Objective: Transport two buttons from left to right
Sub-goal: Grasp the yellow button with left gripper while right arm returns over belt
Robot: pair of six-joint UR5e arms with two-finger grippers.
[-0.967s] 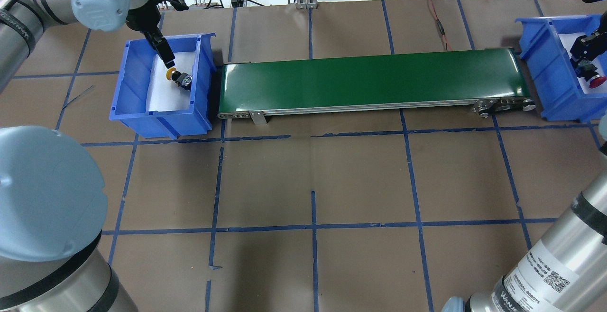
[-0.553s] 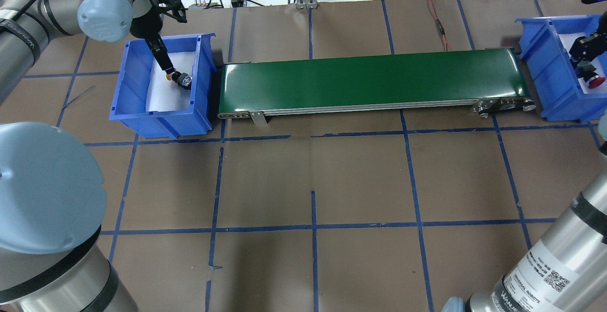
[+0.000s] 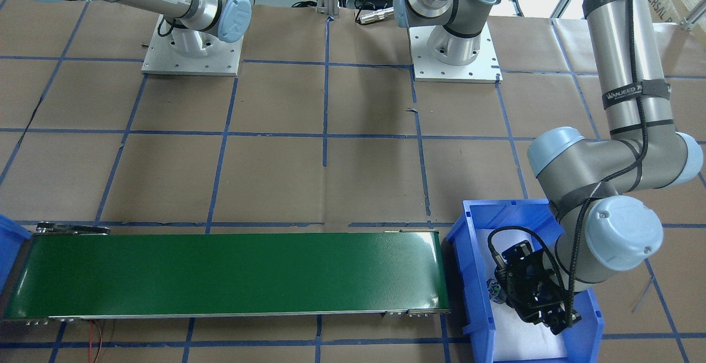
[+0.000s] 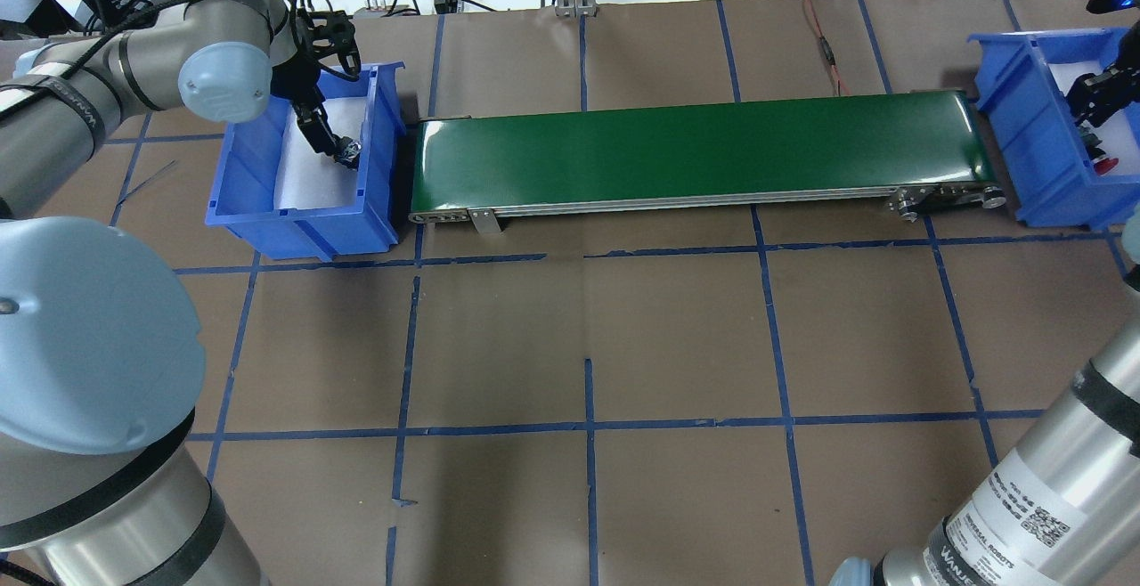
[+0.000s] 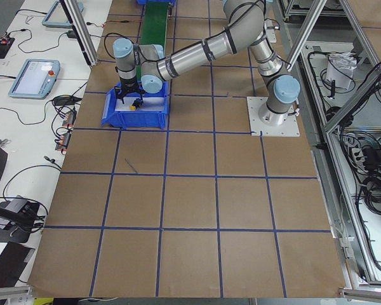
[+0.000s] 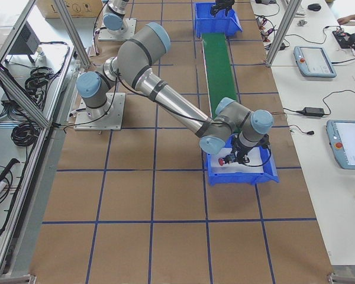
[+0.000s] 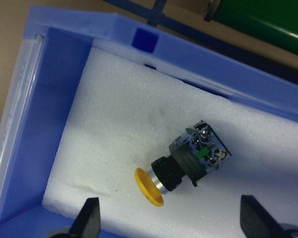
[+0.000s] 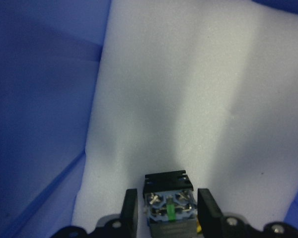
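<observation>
Currently two steps run in parallel.

Left side: my left end effector (image 7: pixel 169 208) hangs over the left bin (image 4: pixel 245 158), at the 9 o'clock end of the green belt (image 4: pixel 695 150). Its jaws are spread wide with nothing between them. The yellow button (image 7: pixel 181 163) lies on its side on the white foam (image 7: pixel 139 99), with its cap toward 8 o'clock and its contact block toward 2 o'clock in the wrist view. It is untouched, so this is the pre-grasp for button two.

Right side: my right end effector (image 8: pixel 169 208) is down in the right bin (image 4: pixel 1015 114), at the belt's 3 o'clock end. It has just let go of the red button (image 4: pixel 1104 165), a finger by each flank of the contact block. My judgement is that button one is delivered and already released.

Next, left: descend and close across the black collar. The finger line runs 9 to 3 and the button axis 8 to 2, so a wrist turn seems wise. Otherwise the pads may meet cap and block end-on and skid.

Writing: arm strap reads WANJEED (image 3: pixel 634 94). The arm sticker (image 4: pixel 1015 515) carries a QR code and "UNIVERSAL ROBOTS". No marking on either button is legible.
</observation>
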